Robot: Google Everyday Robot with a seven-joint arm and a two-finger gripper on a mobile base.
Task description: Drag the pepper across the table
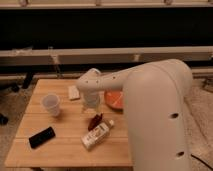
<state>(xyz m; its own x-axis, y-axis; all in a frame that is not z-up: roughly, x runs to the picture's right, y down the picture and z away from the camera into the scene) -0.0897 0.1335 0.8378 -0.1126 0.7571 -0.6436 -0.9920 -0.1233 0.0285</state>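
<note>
The pepper [95, 121] is small, dark red and glossy, lying on the light wooden plank table [60, 150] just above a white bottle [96, 135]. My gripper [91, 106] hangs from the white arm right over the pepper's far end, close above it. Whether it touches the pepper I cannot tell. The arm's big white body covers the table's right side.
A white paper cup [51, 104] stands at the left. A black phone [42, 137] lies at the front left. An orange bowl [114, 98] sits behind the arm. A small pale packet [74, 92] lies at the back. A dark wall with rails runs behind.
</note>
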